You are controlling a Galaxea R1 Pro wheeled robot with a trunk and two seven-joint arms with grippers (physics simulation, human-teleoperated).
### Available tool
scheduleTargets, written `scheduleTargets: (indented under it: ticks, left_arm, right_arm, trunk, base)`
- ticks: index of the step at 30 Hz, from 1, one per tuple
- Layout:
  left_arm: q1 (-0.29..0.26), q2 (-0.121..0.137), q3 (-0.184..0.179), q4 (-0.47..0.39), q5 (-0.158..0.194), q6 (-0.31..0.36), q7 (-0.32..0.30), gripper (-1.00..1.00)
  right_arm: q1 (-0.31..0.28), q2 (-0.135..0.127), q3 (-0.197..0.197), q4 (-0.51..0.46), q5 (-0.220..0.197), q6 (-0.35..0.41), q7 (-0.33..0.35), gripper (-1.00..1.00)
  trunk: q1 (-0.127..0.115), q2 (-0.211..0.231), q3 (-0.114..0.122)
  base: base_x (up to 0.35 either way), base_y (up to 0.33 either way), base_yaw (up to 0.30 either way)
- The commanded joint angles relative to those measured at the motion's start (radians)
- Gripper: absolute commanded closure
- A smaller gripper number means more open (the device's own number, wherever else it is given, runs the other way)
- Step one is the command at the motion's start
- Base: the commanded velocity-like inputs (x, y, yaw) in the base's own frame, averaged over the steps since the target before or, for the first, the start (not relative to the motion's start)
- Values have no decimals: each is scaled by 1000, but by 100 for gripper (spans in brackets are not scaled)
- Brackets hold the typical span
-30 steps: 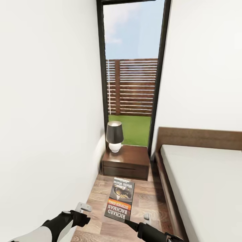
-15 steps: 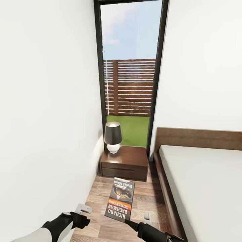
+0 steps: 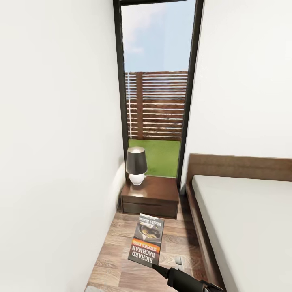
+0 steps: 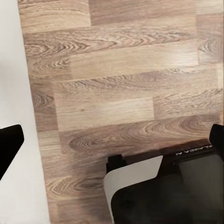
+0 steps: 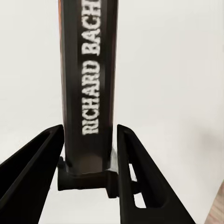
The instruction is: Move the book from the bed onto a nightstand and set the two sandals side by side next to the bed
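Narrow bedroom corner closed off by a tall window

A tall dark-framed window (image 3: 157,87) is set between two plain white walls (image 3: 56,134); through it, pale blue sky, a slatted wooden fence (image 3: 158,105) and a strip of green grass (image 3: 160,156) are seen. Directly below the window, a low dark brown cabinet (image 3: 151,197) with a single drawer front is placed against the wall, and a lamp (image 3: 136,165) with a dark shade and a white base is stood on its top, on the side nearer the left wall. In front of the cabinet, light brown wood-plank floor (image 3: 117,259) is laid. Even daylight is cast over the whole room.
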Motion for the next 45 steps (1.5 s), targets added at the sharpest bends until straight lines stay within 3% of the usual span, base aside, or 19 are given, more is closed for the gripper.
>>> scheduleTargets:
  ticks: [1,10,36,41,44,45]
  left_arm:
    - [15,1,-6,0,11,5,3,-100]
    - [71,1,-5,4,12,3,30,-100]
    - [97,-15,-6,4,9,-1,46,-100]
    - [97,-16,-6,4,8,-1,46,-100]
    - [97,-16,-6,4,8,0,46,-100]
    - [97,-16,-6,4,8,0,46,-100]
  right_arm:
    - [0,0,-9,-2,8,9,4,100]
    - [0,-3,-9,-2,9,9,3,100]
    - [1,-3,-12,-9,8,12,-39,100]
    - [1,-7,-45,-9,6,20,-52,100]
    - [1,-17,-96,-7,6,22,-54,100]
    - [1,-22,-136,-6,7,23,-55,100]
  trunk:
    - [0,-1,0]
    - [0,-1,0]
    - [0,-1,0]
    - [0,-1,0]
    - [0,-1,0]
    - [0,-1,0]
  base:
    - [0,0,0]
    - [0,0,0]
    - [0,0,0]
    - [59,0,0]
    - [190,0,0]
    - [258,14,0]
